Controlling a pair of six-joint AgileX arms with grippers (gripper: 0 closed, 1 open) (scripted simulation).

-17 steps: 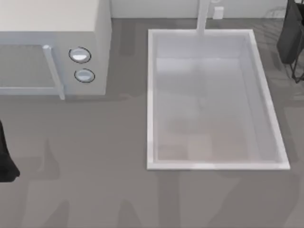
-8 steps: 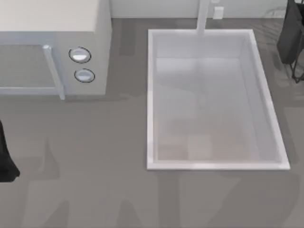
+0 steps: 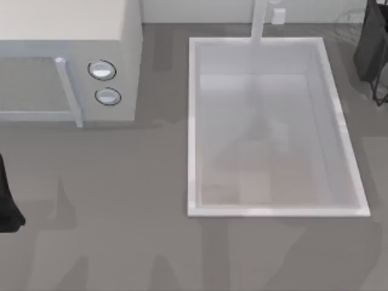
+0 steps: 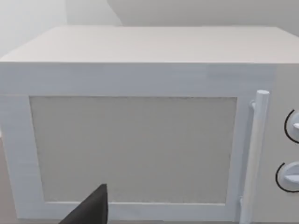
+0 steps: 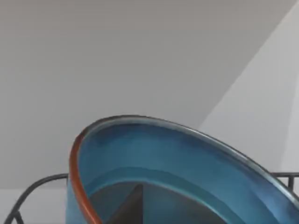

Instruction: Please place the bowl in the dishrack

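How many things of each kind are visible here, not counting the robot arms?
Microwave: 1
Sink: 1
Faucet: 1
Bowl: 1
Dishrack: 1
Total: 5

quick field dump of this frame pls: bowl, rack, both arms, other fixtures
bowl: teal-blue bowl, reddish rim, close under the right wrist camera, tilted
dishrack: dark wires on either side of the bowl; whether the bowl rests on them, cannot tell
right arm: out of the top view; a dark finger lies over the bowl's inside
left arm: parked at the top view's left edge, facing the microwave
sink: white basin, right of centre
microwave: white, upper left, door shut
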